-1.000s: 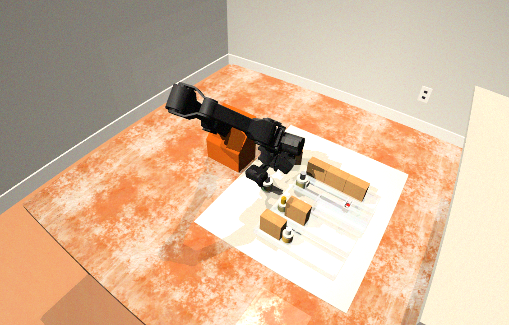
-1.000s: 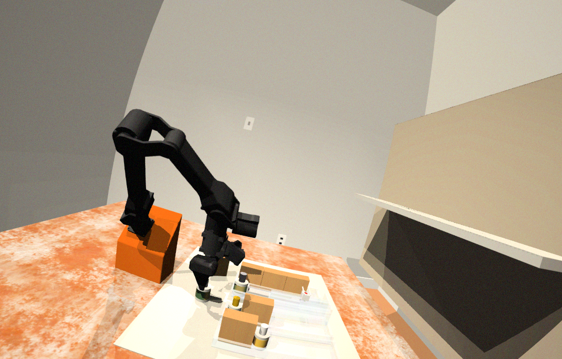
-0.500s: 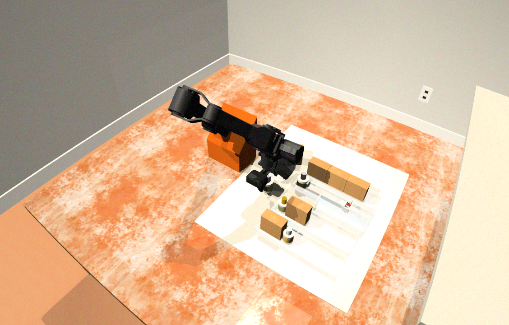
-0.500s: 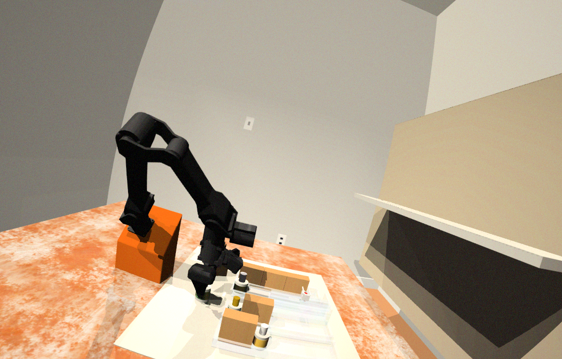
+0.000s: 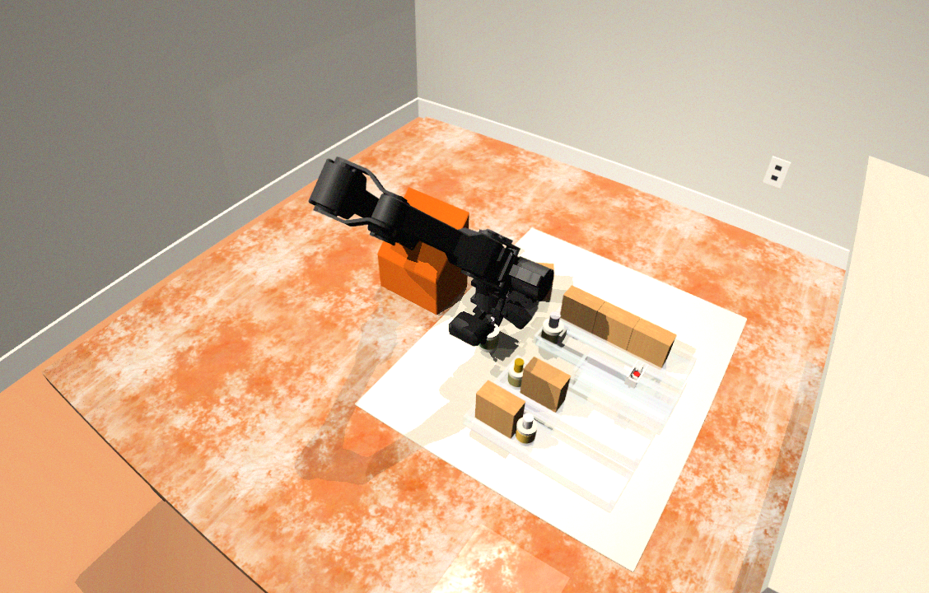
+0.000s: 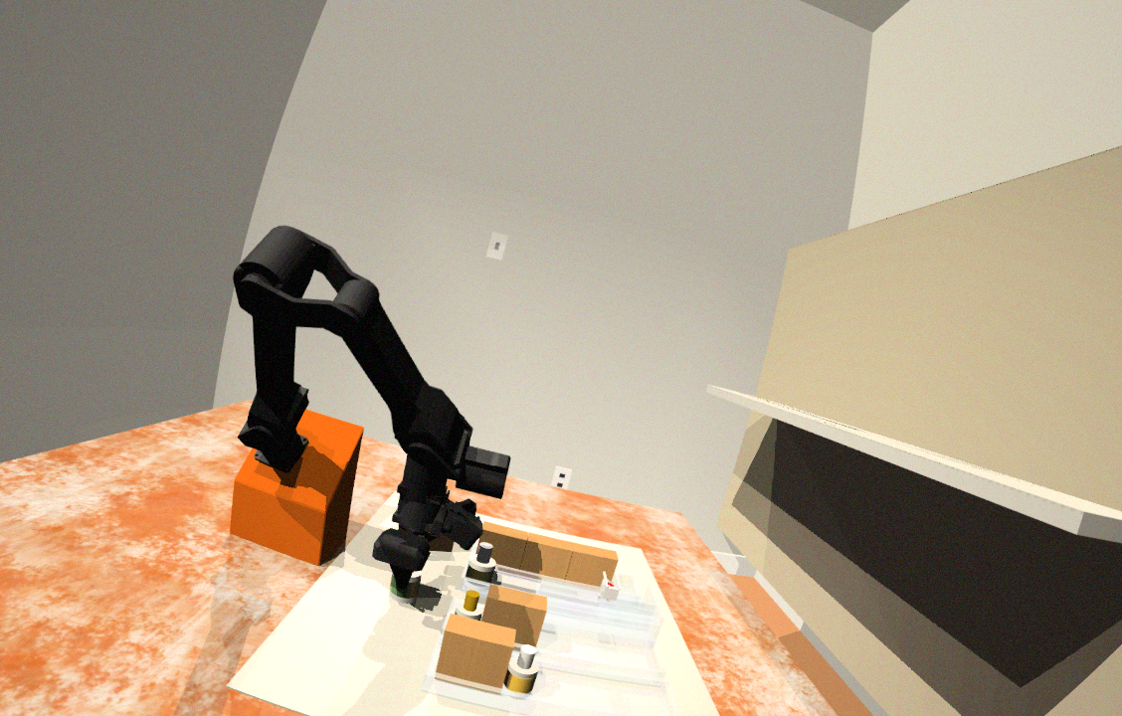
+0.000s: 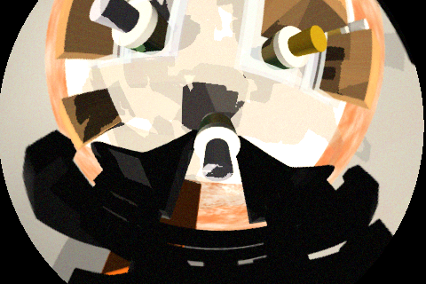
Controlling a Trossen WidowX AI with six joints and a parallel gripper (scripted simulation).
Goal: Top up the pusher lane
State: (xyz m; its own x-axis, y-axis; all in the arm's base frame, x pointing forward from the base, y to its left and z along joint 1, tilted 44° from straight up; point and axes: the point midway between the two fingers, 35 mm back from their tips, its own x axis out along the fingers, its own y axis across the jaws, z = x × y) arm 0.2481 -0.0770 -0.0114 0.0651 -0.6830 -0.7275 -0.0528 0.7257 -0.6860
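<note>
The loose jar (image 5: 489, 340) (image 6: 406, 588) (image 7: 217, 156), with a dark grey cap, white shoulder and dark green body, stands upright on the white mat, in front of the lanes. My gripper (image 5: 491, 333) (image 6: 405, 580) (image 7: 216, 137) points down around it, its fingertips against both sides: it is shut on this jar. The similar jar (image 5: 553, 330) (image 6: 481, 568) (image 7: 148, 19), grey-capped with a white shoulder, stands at the front end of the clear lane beside the row of wooden blocks. The pusher plate behind it is hard to make out.
A gold-capped jar (image 5: 516, 375) (image 7: 298, 47) stands in another lane beside a wooden block (image 5: 544, 384) (image 6: 516, 613). A silver-capped jar (image 5: 525, 430) (image 6: 521, 673) stands beside another block (image 5: 499, 408) (image 6: 474, 652). Three joined blocks (image 5: 615, 324) flank the similar jar's lane. A smaller block (image 7: 90, 115) stands nearer the arm.
</note>
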